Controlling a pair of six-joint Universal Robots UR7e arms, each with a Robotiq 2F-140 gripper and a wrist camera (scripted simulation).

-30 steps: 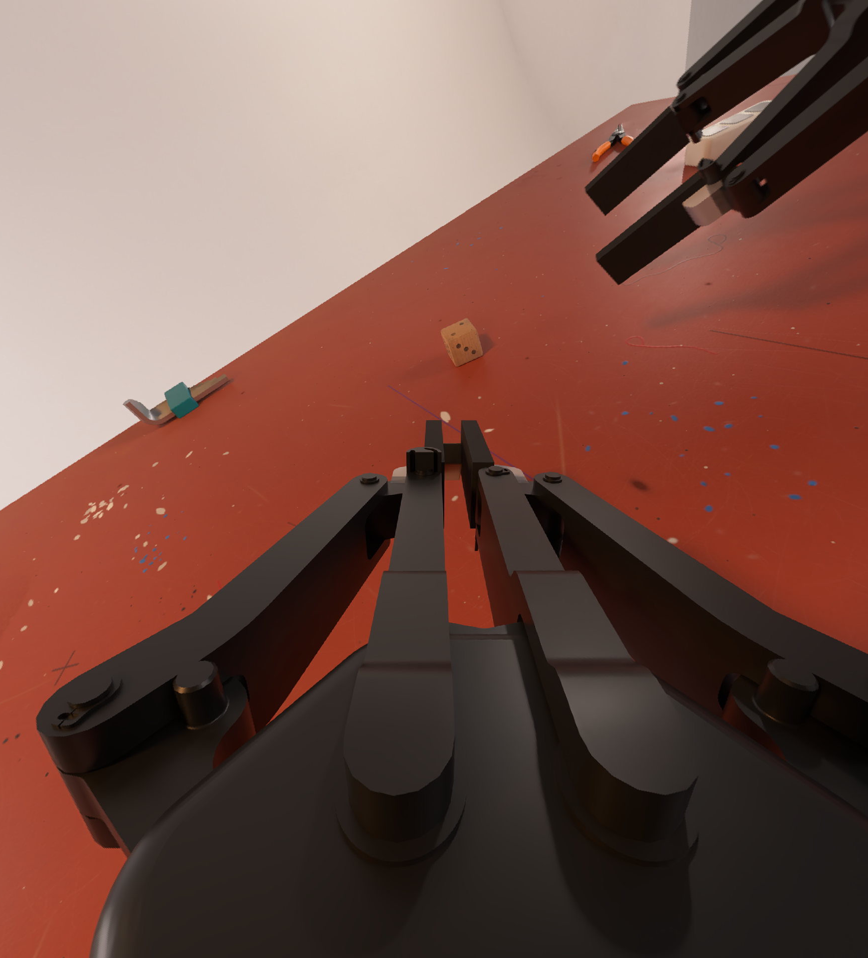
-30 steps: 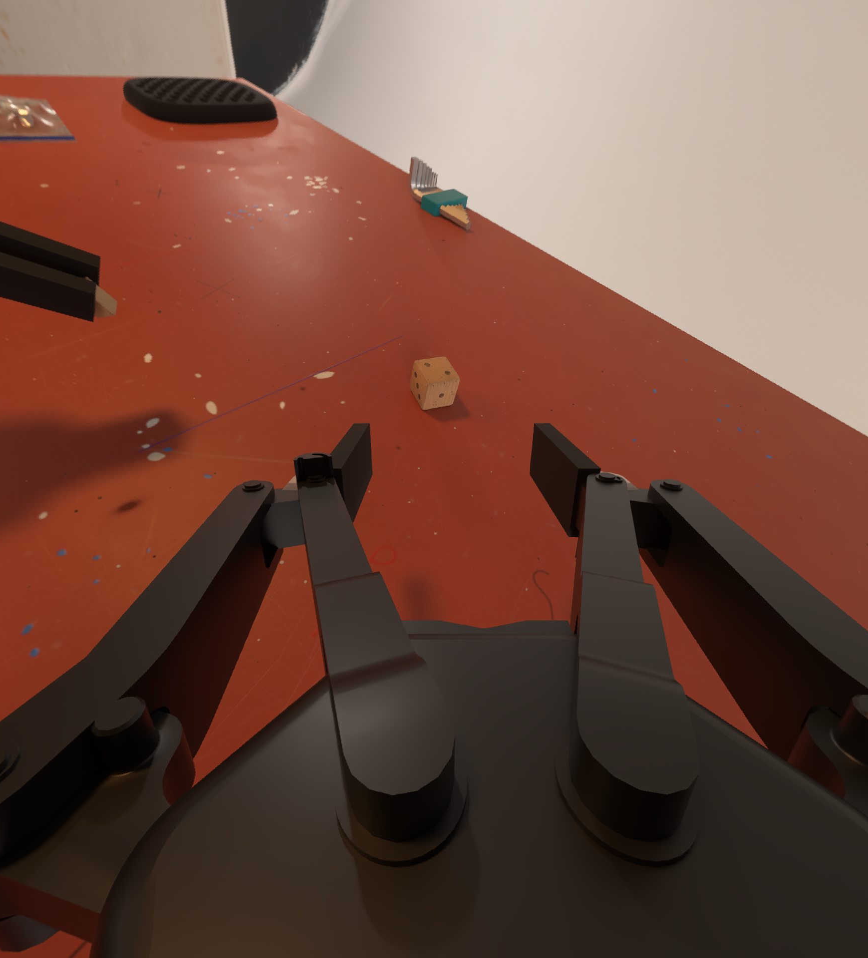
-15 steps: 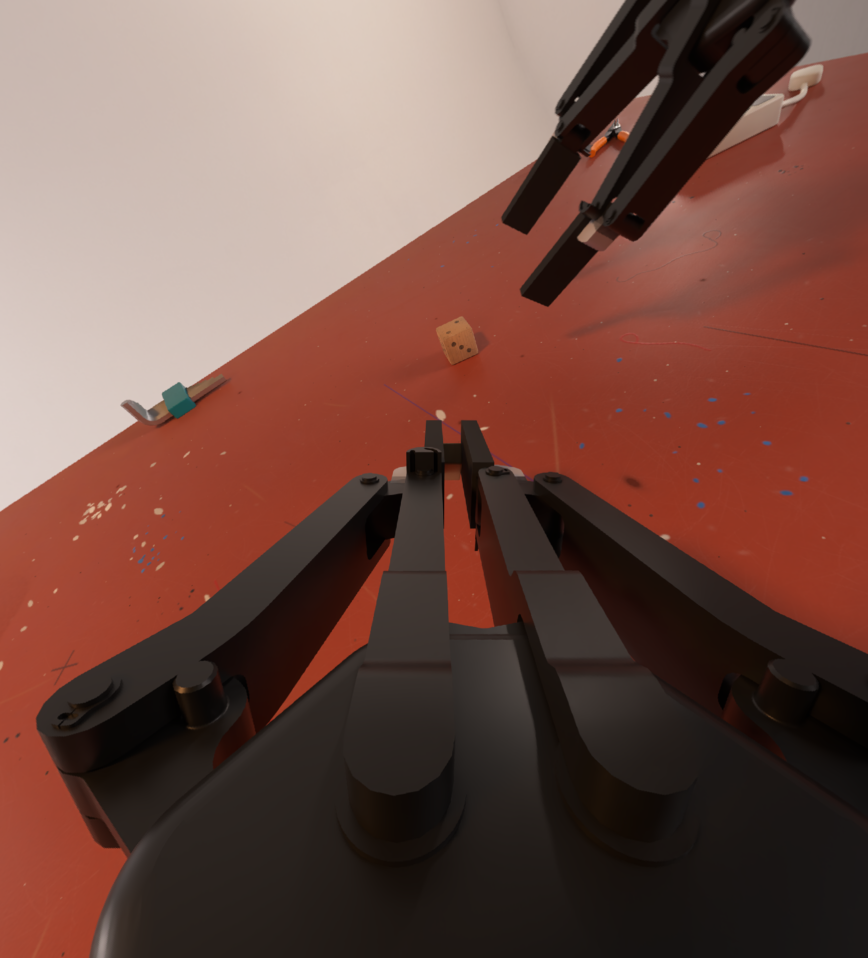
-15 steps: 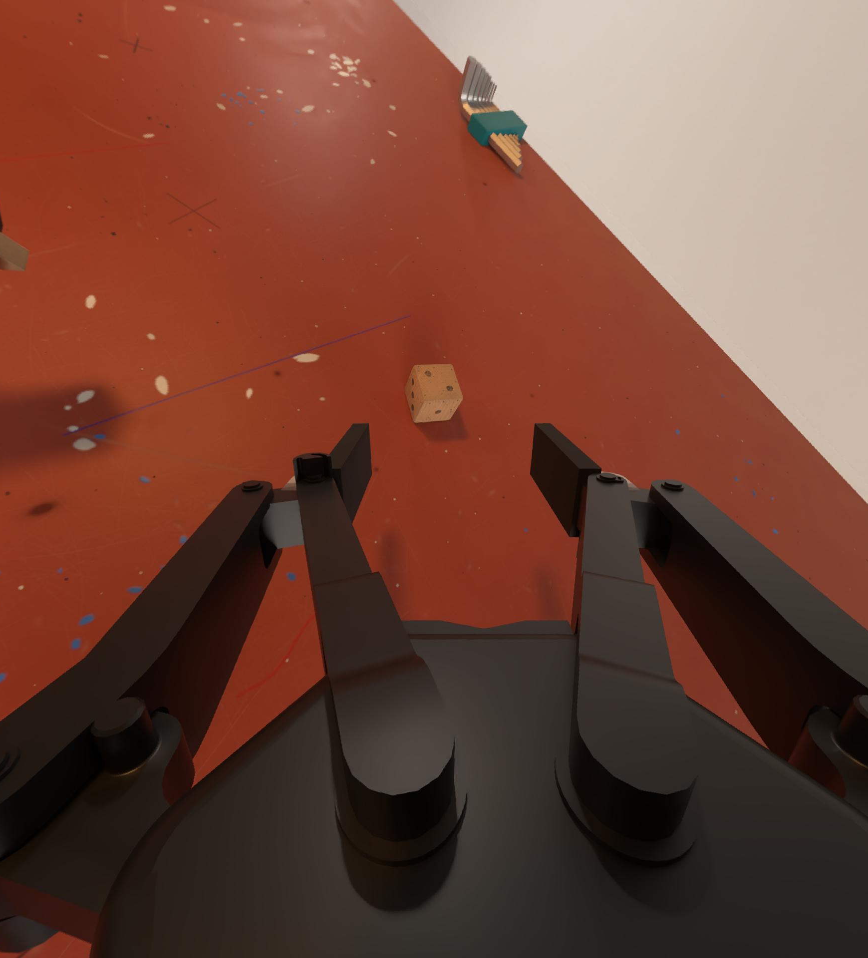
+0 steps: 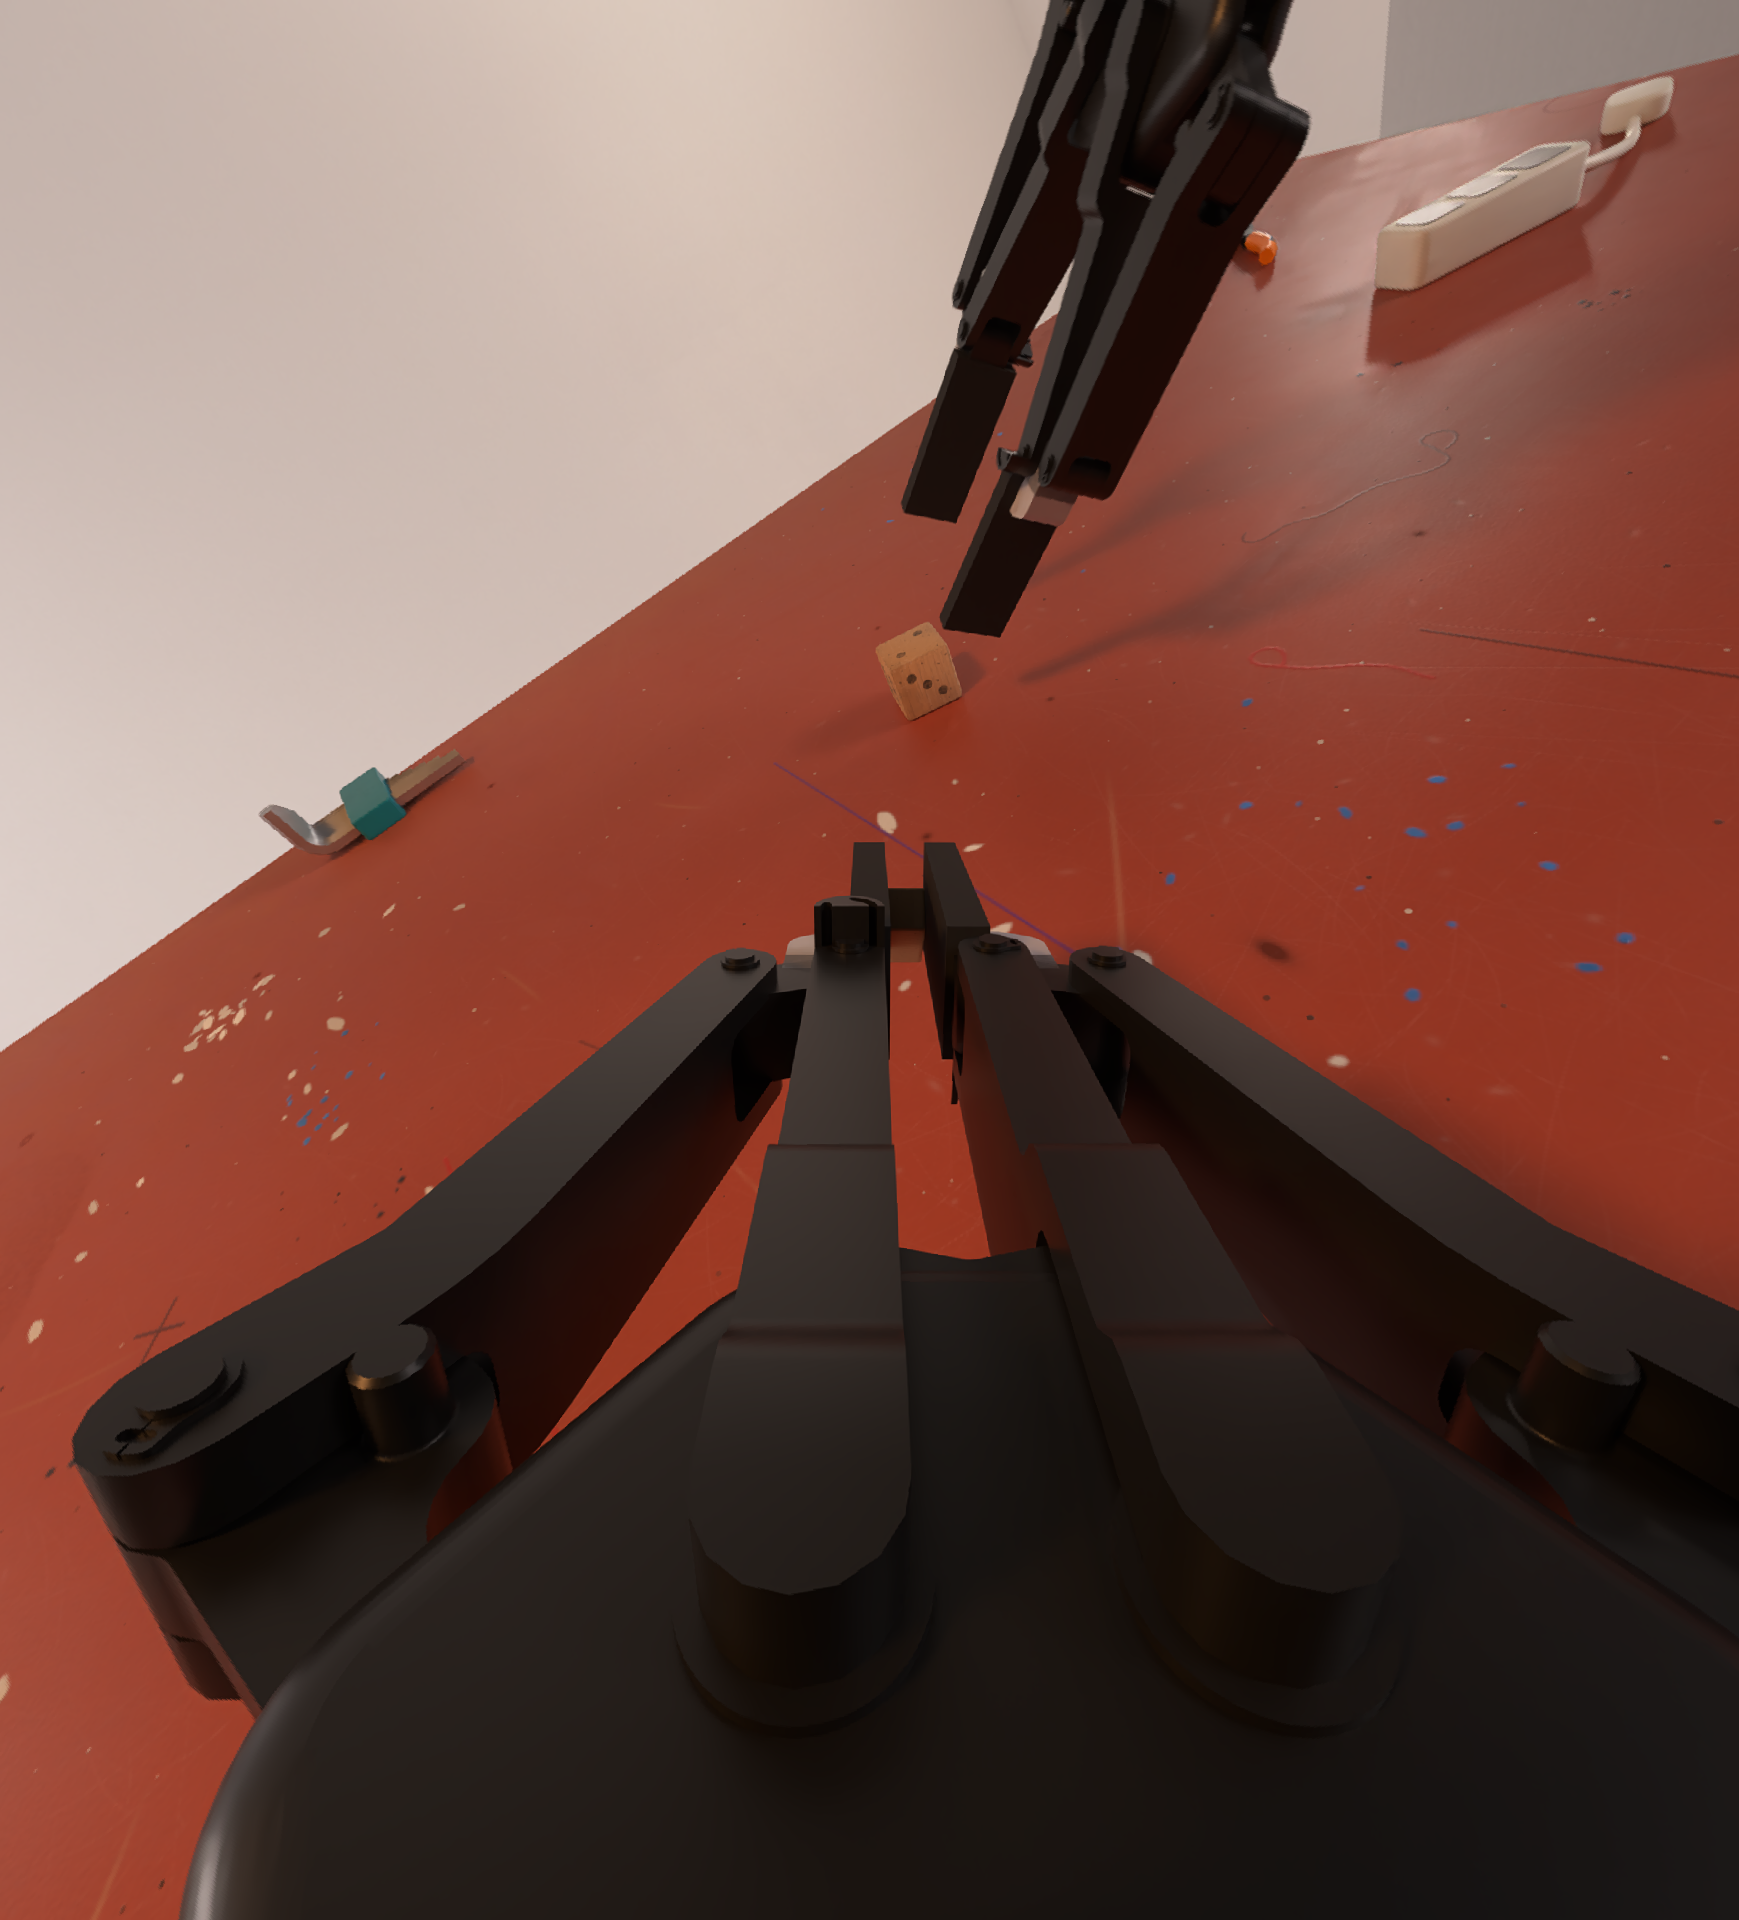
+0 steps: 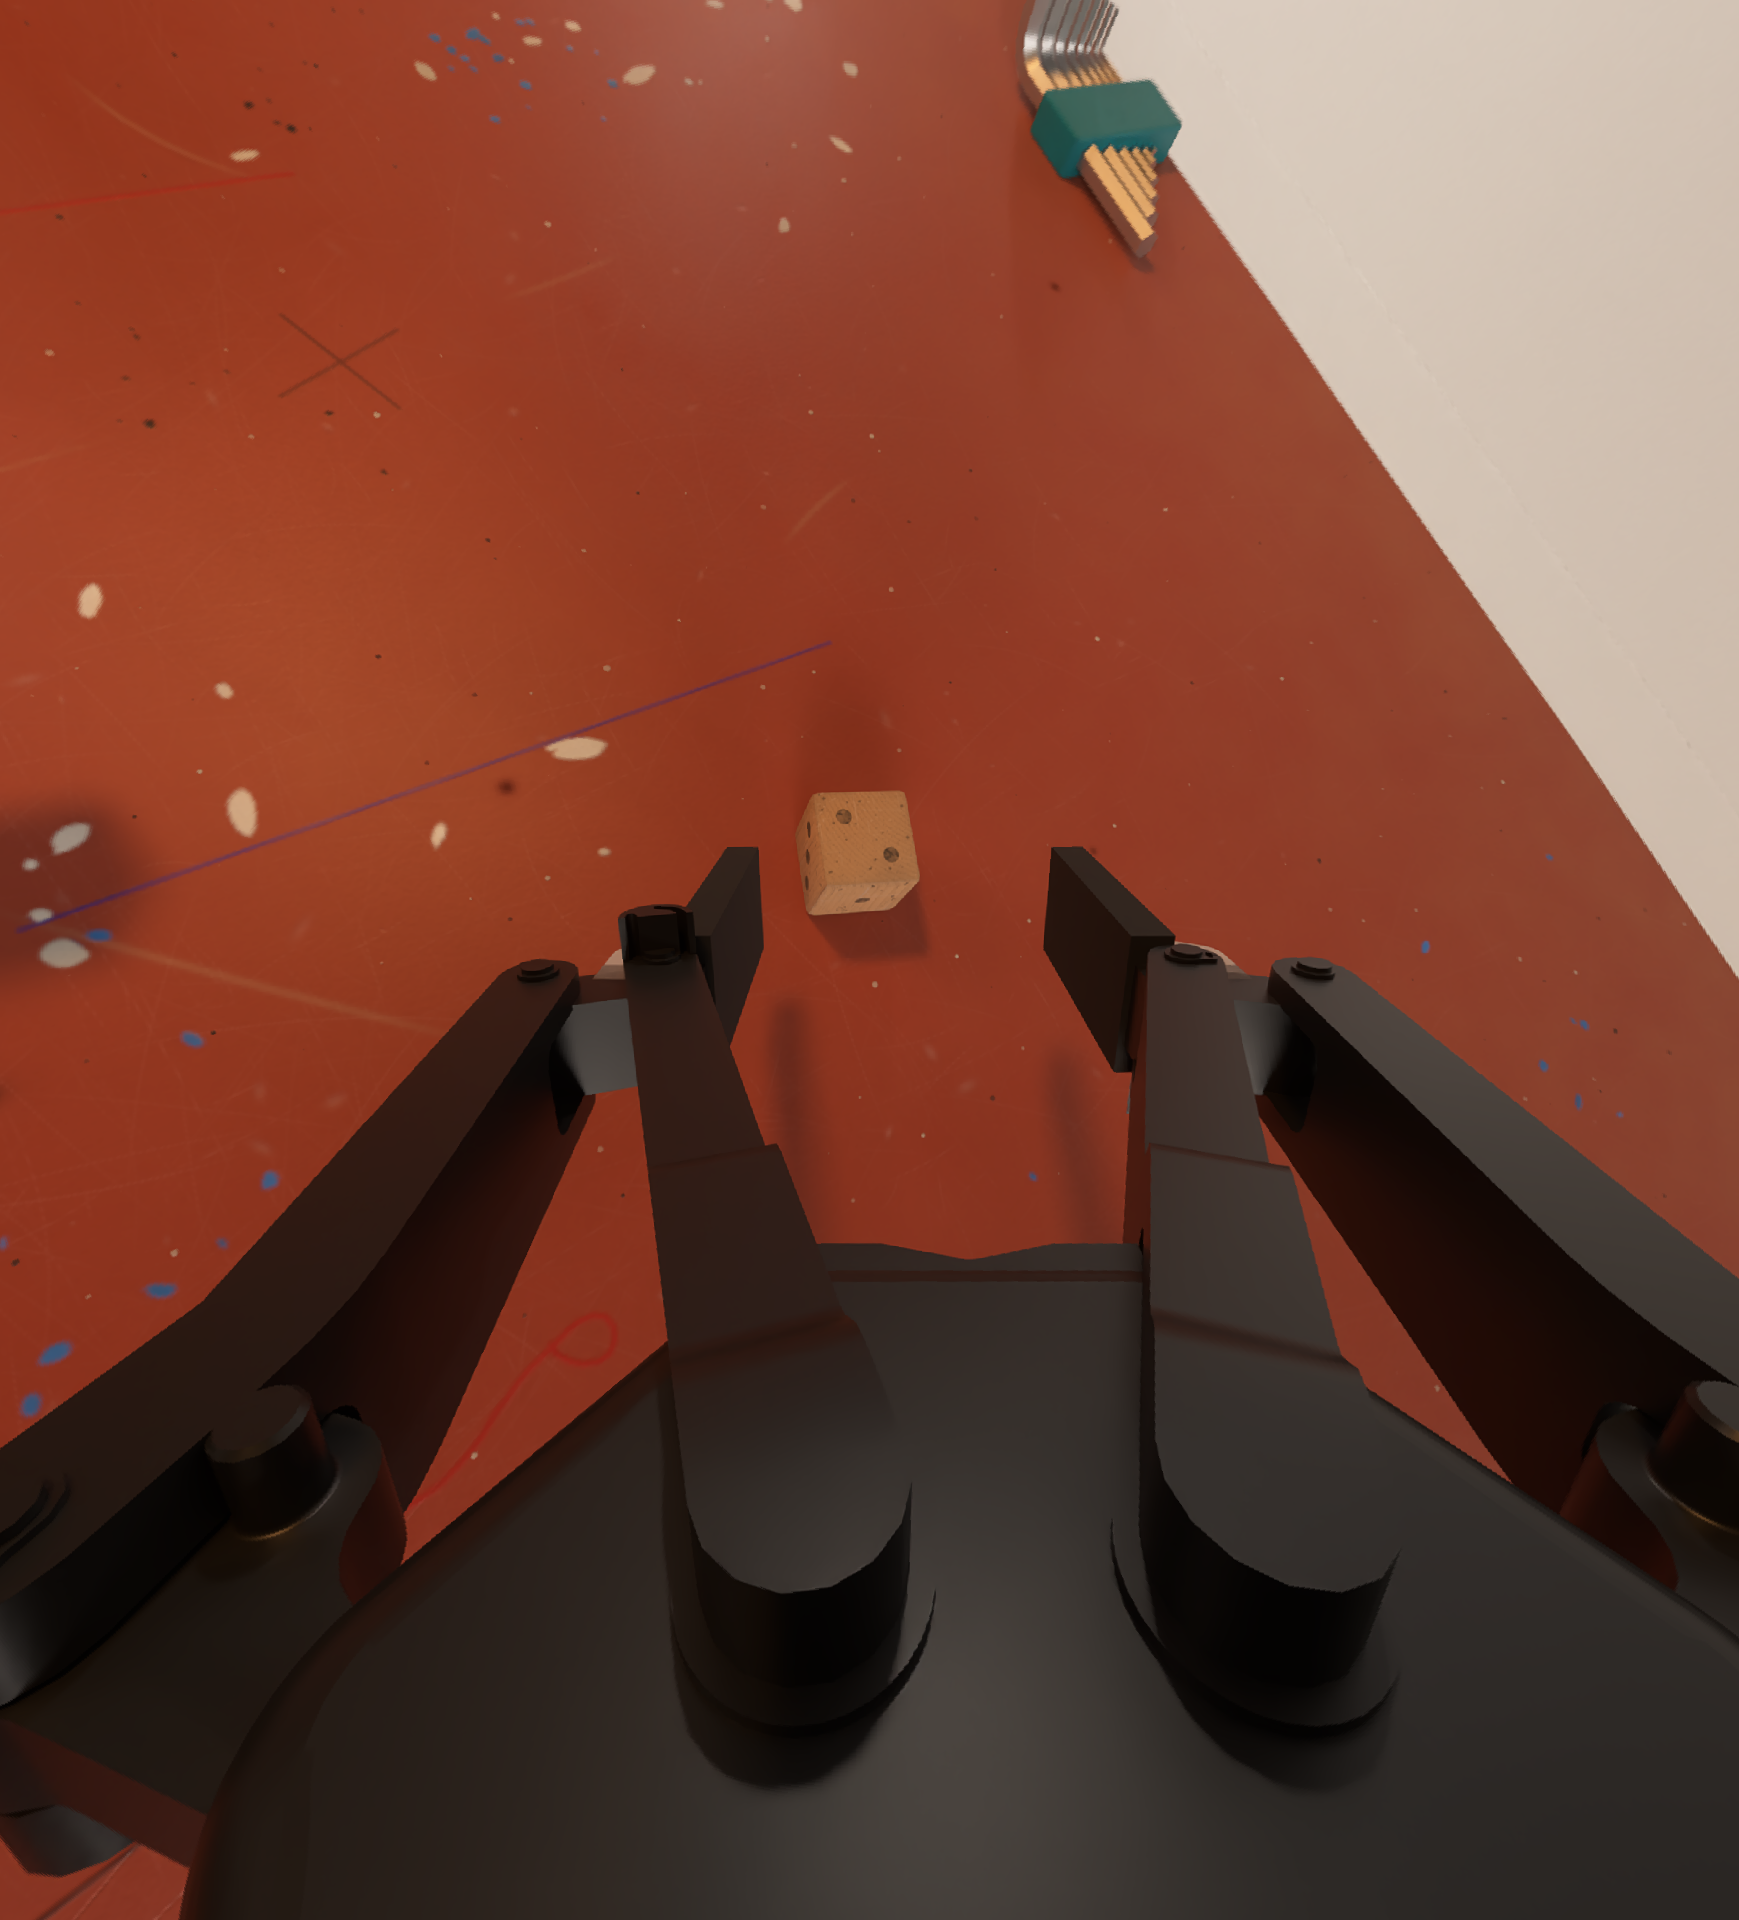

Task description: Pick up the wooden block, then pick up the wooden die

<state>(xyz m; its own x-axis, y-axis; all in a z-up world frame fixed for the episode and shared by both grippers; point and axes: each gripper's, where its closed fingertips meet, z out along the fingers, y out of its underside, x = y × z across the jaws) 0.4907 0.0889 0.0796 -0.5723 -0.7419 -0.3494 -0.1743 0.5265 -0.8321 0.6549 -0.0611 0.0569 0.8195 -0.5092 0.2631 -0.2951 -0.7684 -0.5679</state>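
Change since a second ago: right gripper has swung in from well off and dropped toward the wooden die; the left wrist view now shows it hanging right above the die instead of far off near the power strip.
Left gripper: fingers drawn nearly together on a thin pale piece, seemingly the wooden block; it sits up off the red table, so I judge the first pick done.
Right gripper state: fingers spread wide, nothing between them.
Die position: on the table just ahead of the right fingertips, nearer the left finger than the right, one flat face turned toward the claw.
Step in hand: bringing the open claw down around the die.
How to do it well: shift the claw a little leftward so the die sits midway between the pads, keep the wrist's turn about as it is so the pads meet flat faces and not corners, then go lower before closing.
Risk: the left finger may nudge the die sideways on the way down; it looks light and would slide.
Nearby: hex key set with teal holder lies well ahead by the table edge, clear of the approach.
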